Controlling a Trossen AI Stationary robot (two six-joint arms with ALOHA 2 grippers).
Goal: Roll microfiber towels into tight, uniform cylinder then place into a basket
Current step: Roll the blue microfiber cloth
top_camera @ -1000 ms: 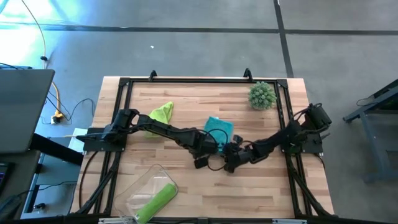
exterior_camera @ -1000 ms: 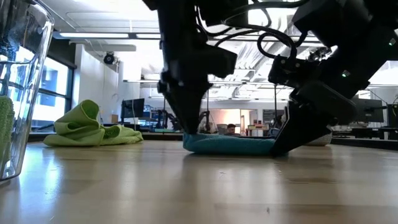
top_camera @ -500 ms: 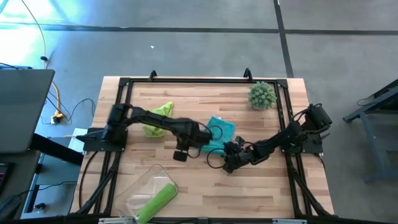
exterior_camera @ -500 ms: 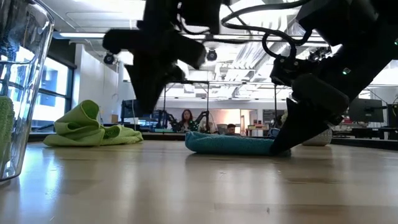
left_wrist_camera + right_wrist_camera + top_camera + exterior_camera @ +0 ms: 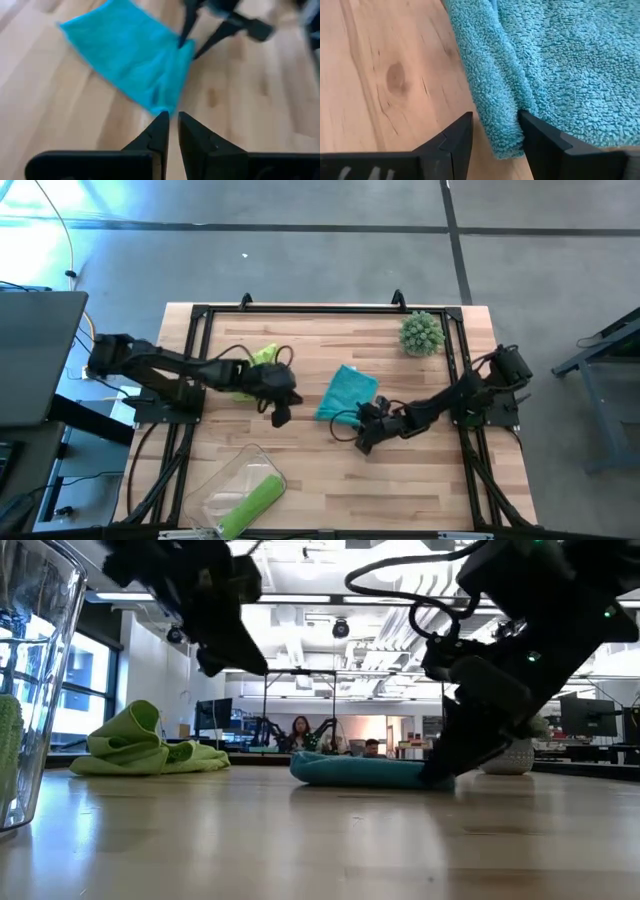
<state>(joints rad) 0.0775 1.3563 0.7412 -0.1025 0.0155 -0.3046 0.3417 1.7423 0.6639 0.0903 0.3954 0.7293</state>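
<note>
Rolling progress: one of three towels looks done, a judgement from how things lie; a lime green roll (image 5: 252,505) already sits in the basket (image 5: 222,484) at the table's near left edge
Left to do: the teal towel (image 5: 347,393) lies spread and unrolled at mid-table; the second green towel (image 5: 258,365) is a crumpled heap toward the far left, untouched
Right gripper (image 5: 495,135): down at the teal towel's near corner, fingers part-open with the towel's folded edge between them; whether they actually pinch it I cannot tell, though the hem sits inside the gap
Left gripper (image 5: 173,125): lifted off the table between the green heap and the teal towel, fingers almost together with only a thin slit showing, holding nothing
Towel count: three, two lime green and one teal
Basket count: one, clear plastic
Other things: one potted plant (image 5: 421,333) at the far right corner, well apart from the work
Likely step: starting the roll of the teal towel from the corner the right gripper has reached
</note>
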